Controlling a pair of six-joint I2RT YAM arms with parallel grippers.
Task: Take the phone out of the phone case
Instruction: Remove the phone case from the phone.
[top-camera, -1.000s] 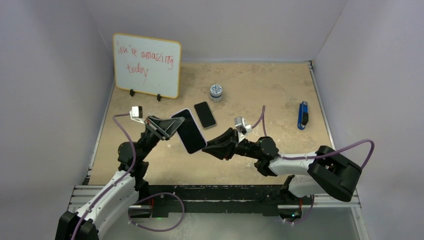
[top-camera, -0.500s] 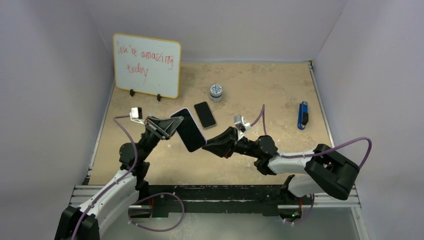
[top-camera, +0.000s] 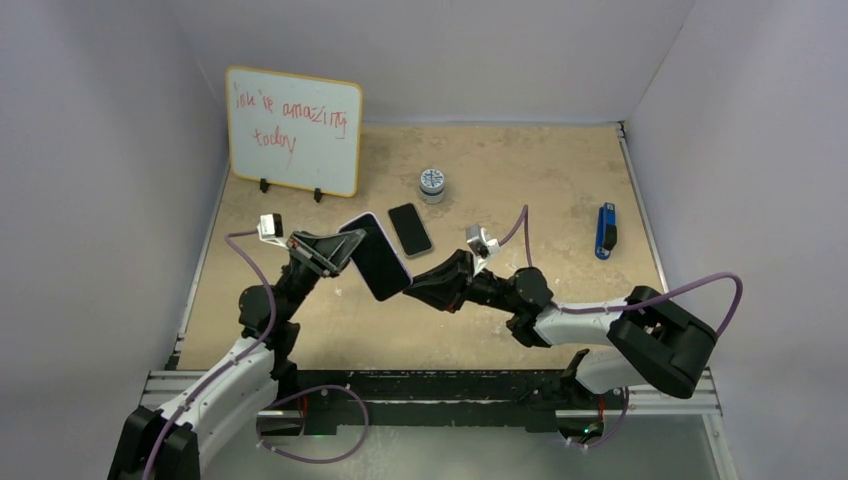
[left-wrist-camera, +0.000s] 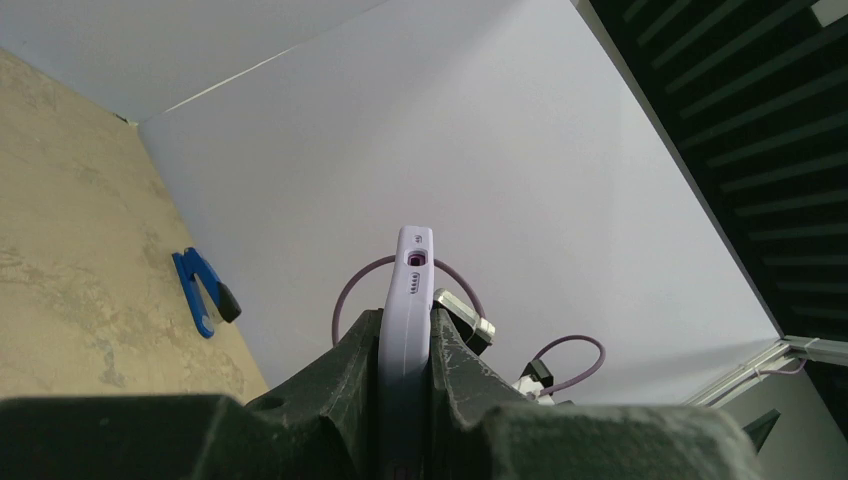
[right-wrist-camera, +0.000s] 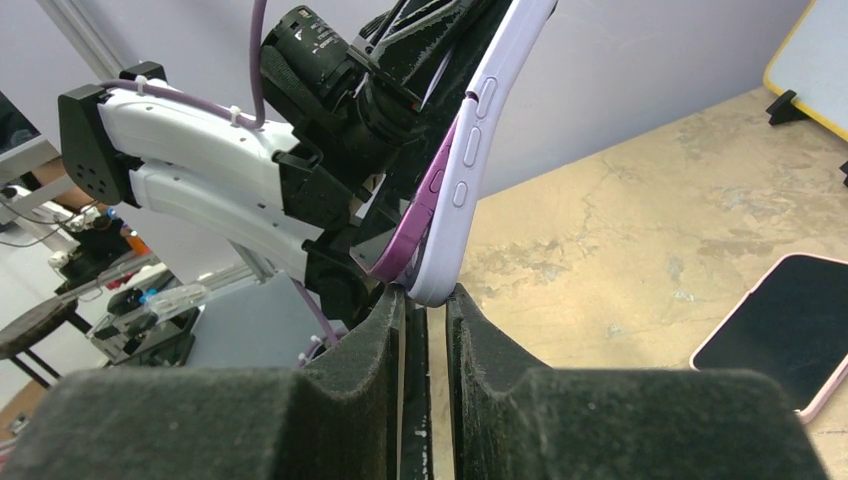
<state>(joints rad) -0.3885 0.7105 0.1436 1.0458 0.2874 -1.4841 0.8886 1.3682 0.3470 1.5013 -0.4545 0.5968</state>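
Note:
My left gripper (top-camera: 335, 252) is shut on a phone in a lavender case (top-camera: 375, 258) and holds it tilted above the table. In the left wrist view the case's edge (left-wrist-camera: 412, 300) stands upright between my fingers (left-wrist-camera: 455, 370). My right gripper (top-camera: 412, 288) meets the near lower corner of the case. In the right wrist view its jaws (right-wrist-camera: 427, 295) are almost closed and pinch the corner of the lavender case (right-wrist-camera: 470, 170). The purple edge of the phone (right-wrist-camera: 420, 225) shows split away from the case there.
A second dark phone (top-camera: 410, 229) lies flat on the table just behind the held one and shows in the right wrist view (right-wrist-camera: 780, 330). A whiteboard (top-camera: 293, 130) stands at the back left, a small round tin (top-camera: 432, 183) mid-back, and a blue tool (top-camera: 605, 230) at the right.
Both grippers and the held phone have barely moved. The left grip is unchanged; the right gripper has closed a little further.

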